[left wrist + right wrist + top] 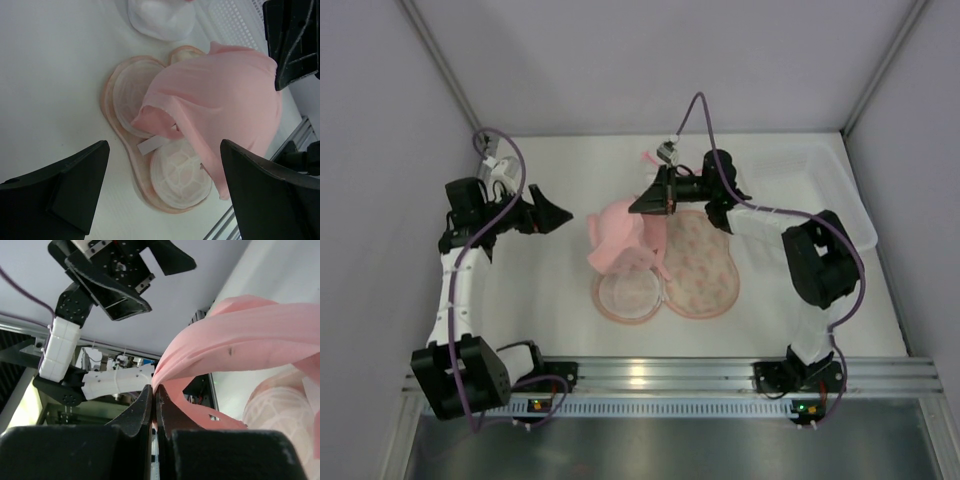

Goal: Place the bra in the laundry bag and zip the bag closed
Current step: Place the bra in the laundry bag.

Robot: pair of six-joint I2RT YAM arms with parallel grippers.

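The laundry bag lies open in the middle of the table, its mesh-lined half on the left and its peach printed half on the right. The salmon-pink bra hangs over the bag's far left part. My right gripper is shut on the bra's upper edge and holds it lifted, the fabric draping down to the mesh lining. My left gripper is open and empty, left of the bra. In the left wrist view its jaws stand wide apart above bare table left of the bag, with the bra beyond.
A clear plastic tray stands at the back right. A white round pouch lies beyond the bag at the back of the table. Grey walls close in the left, right and back. The metal rail runs along the near edge.
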